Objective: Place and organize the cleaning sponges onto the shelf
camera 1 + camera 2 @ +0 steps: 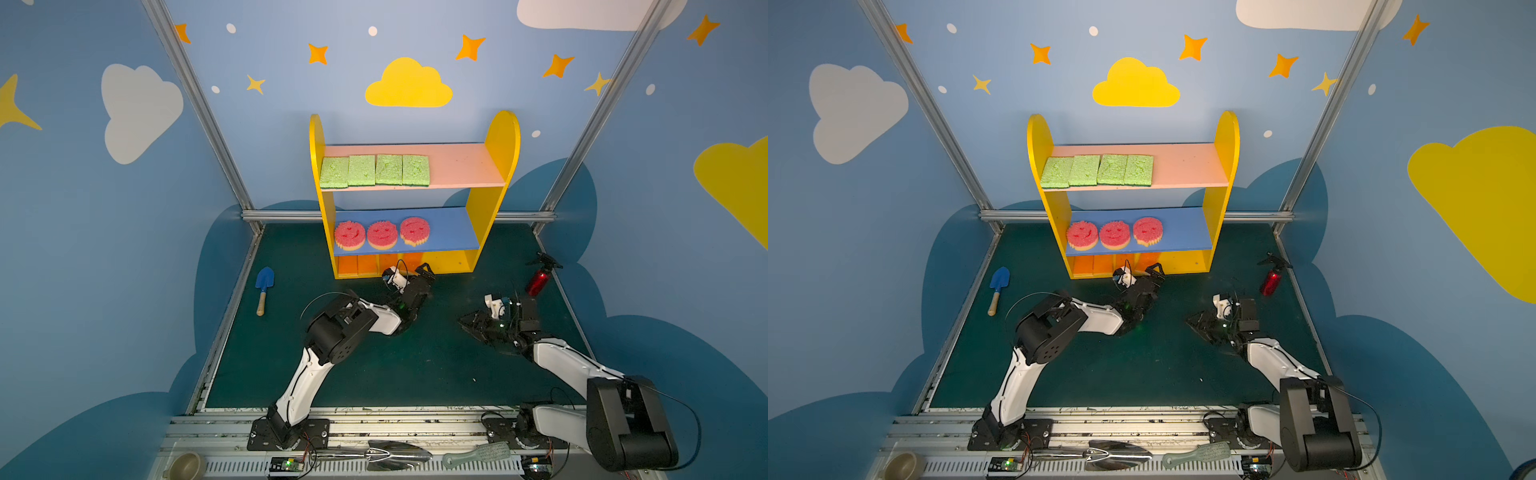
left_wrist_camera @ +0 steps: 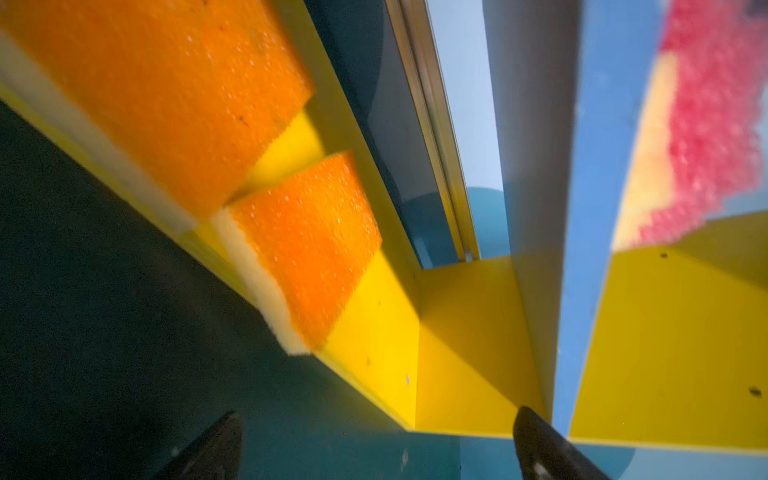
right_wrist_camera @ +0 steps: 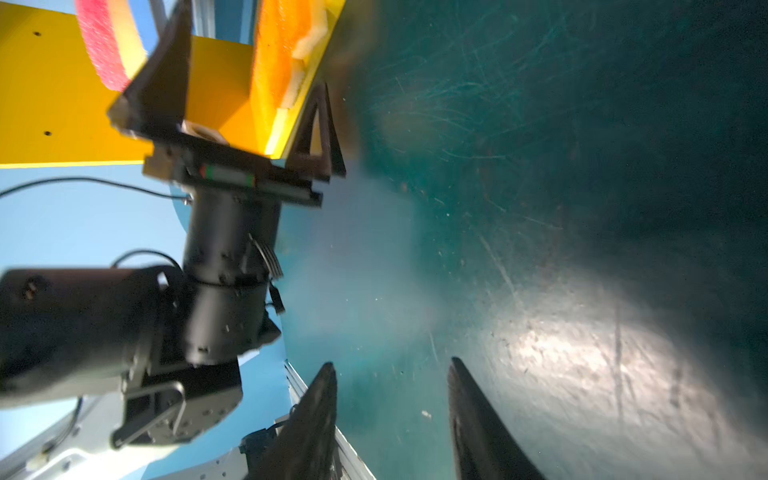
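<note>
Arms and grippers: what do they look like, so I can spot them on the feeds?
The left arm and right arm have white shells, bulky black joints, thin black looping cables and green lights near the wrists. The left gripper and right gripper are black, with tapering triangular fingers. A white camera block sits on each wrist.

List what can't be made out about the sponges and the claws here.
- orange sponges: in both top views, the blue middle board and the left claw cover most of them; count unclear.
- pink sponge: left wrist view, blurred and cut by the frame edge; face unreadable.
- right claw: in both top views, dark against the mat; jaw gap unreadable.
</note>
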Tool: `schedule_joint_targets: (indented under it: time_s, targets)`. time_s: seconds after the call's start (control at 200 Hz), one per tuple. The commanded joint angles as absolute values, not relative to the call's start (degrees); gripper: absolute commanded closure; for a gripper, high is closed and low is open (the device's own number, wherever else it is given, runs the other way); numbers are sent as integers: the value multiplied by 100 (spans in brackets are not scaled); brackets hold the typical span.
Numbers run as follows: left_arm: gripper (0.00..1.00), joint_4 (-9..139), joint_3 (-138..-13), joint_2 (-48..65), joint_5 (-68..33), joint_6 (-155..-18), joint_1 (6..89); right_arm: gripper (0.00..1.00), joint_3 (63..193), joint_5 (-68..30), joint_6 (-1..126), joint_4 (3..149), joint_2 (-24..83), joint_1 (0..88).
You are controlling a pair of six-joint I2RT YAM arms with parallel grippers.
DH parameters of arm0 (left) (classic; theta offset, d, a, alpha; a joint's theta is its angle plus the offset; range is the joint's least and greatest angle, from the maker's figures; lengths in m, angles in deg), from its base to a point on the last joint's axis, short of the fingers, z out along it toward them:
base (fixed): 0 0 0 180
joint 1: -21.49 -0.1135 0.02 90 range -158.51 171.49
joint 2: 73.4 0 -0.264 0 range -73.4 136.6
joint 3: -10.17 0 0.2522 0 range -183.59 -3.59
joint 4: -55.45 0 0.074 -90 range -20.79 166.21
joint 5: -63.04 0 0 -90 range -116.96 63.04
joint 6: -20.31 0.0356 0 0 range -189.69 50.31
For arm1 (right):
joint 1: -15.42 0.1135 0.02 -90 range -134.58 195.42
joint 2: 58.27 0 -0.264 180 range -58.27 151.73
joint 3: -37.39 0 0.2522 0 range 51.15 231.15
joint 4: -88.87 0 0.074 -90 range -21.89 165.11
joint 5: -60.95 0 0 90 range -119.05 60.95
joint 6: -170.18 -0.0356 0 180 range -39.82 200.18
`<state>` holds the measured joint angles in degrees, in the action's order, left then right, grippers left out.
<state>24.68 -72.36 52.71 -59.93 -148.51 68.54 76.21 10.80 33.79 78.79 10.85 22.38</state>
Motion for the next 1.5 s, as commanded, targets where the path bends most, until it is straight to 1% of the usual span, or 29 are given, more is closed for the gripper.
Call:
schedule_joint_targets:
  time_s: [0.0,0.125,0.245,0.325,0.4,0.445,0.576,0.641,0.701,0.731,0.811,0.926,1.036,1.126,1.211,1.261,1.291,1.351,1.381,1.442,1.497]
  targets:
    - [0,2236,-6800,4772,-5790,-14269,7003,56,7680,977,3195,7741,766,2167]
    - [0,2036,-6187,4169,-5604,-13860,7081,56,7587,889,2857,8088,751,2166]
    - [0,2182,-5670,3373,-4960,-12945,7078,52,7546,900,2341,8814,1097,2173]
    - [0,2941,-5435,2675,-4683,-12405,7078,50,7476,829,1893,9574,1441,2207]
    - [0,3698,-5203,2029,-4665,-11887,7080,50,7557,652,1623,10078,1812,2324]
    - [0,3925,-4983,1658,-4680,-11538,7064,52,7691,500,1598,10200,2040,2453]
    - [0,4149,-4258,634,-4834,-10802,6958,62,8200,-71,1601,10188,2615,2955]
    - [0,4652,-4068,210,-4837,-10786,6800,66,8404,-300,1480,10413,2951,3152]
    - [0,5002,-3864,-132,-4739,-10782,6619,67,8669,-422,1393,10606,3314,3290]
    - [0,5006,-3689,-287,-4587,-10825,6487,66,8830,-450,1349,10683,3508,3344]
    - [0,4790,-3132,-676,-4211,-11038,6171,59,9292,-450,1136,10961,4078,3462]
    - [0,4971,-2669,-1273,-4189,-11008,5872,52,9909,-418,759,11292,4871,3586]
    - [0,5078,-2368,-1738,-4142,-10944,5598,51,10472,-477,554,11288,5452,3692]
    - [0,5050,-2198,-1882,-4050,-10968,5422,51,10935,-539,471,11153,5784,3760]
    - [0,5006,-2120,-1847,-3915,-10993,5285,54,11301,-597,455,10920,6011,3791]
    - [0,4960,-2100,-1809,-3862,-11019,5229,58,11474,-650,492,10766,6079,3809]
    - [0,4917,-2079,-1780,-3831,-11020,5213,64,11560,-692,524,10677,6114,3807]
    - [0,4821,-2051,-1712,-3804,-11057,5173,83,11720,-742,558,10548,6193,3810]
    - [0,4772,-2045,-1669,-3788,-11075,5169,88,11806,-735,544,10514,6244,3803]
    - [0,4722,-2046,-1603,-3745,-11092,5142,89,11969,-681,483,10497,6398,3801]
    - [0,4703,-2055,-1547,-3703,-11106,5123,84,12053,-664,434,10478,6483,3807]
